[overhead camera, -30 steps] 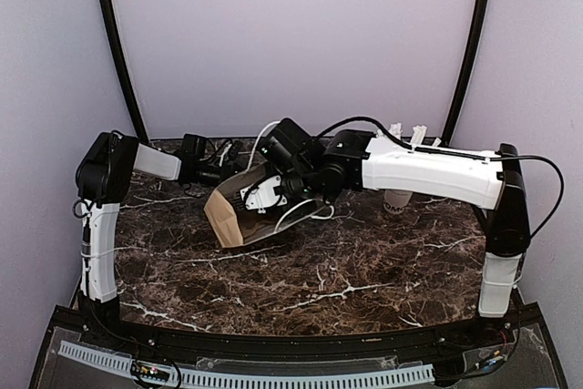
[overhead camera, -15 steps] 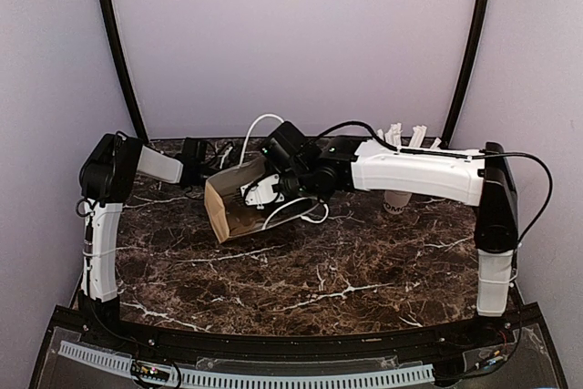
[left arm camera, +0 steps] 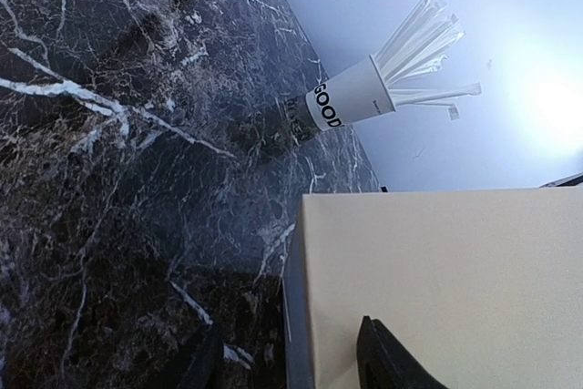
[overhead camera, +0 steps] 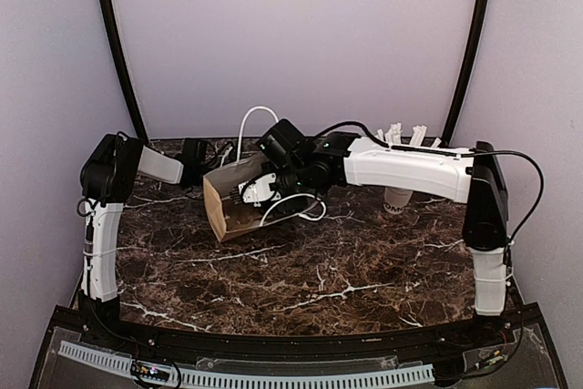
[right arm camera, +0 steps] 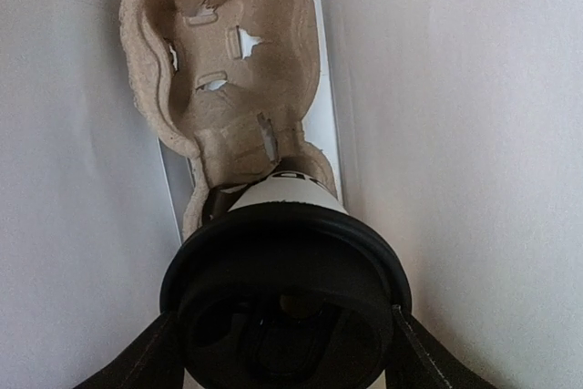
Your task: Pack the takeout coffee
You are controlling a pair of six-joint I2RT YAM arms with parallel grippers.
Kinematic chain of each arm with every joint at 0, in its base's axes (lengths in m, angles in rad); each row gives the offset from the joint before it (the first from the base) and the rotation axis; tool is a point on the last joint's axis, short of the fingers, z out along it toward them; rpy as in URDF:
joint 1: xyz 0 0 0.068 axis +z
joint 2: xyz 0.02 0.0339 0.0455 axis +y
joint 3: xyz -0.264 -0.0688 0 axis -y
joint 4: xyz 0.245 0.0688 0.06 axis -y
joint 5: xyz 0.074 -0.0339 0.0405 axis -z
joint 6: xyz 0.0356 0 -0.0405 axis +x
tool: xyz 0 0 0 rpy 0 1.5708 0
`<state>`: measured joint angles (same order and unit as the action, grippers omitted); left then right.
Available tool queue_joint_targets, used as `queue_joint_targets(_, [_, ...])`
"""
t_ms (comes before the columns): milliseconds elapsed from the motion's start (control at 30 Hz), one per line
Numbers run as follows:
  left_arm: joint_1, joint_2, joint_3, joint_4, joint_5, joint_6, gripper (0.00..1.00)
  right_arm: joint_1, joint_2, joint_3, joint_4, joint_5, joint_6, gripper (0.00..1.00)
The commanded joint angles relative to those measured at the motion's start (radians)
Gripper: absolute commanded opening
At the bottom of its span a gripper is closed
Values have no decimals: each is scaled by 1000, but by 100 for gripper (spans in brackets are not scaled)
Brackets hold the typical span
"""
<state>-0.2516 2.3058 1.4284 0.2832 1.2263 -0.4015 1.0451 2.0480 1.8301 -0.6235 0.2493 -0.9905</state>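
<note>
Right gripper (right arm camera: 284, 363), clamped on the takeout coffee (right arm camera: 287, 243) inside the bag (right arm camera: 474, 134), could tip it if its base catches the carrier (right arm camera: 219, 6).

So the table (overhead camera: 319, 271) is a dark brown marble-look slab with white veins all over, glossy enough to catch some light. Two things sit straight on it. A tipped brown paper bag (overhead camera: 223, 211) sits a bit left of the middle, with its open mouth facing up and toward the front. Further back on the right a white cup with straws (left arm camera: 351, 97) stands upright with "GOOD" printed near its base, well apart from the bag. From the top view that cup is mostly hidden, only its bottom pokes out
</note>
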Motion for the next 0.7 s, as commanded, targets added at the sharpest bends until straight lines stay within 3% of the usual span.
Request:
queue_joint_targets(0, [-2, -2, 21, 11, 27, -2, 53, -19, 66, 102, -134, -97, 55, 38])
queue_joint_targets(200, [27, -29, 14, 38, 6, -29, 58, -39, 205, 358, -385, -157, 97, 38])
queue_joint_targets(667, [217, -170, -9, 59, -31, -53, 64, -23, 241, 502, -690, -229, 116, 40])
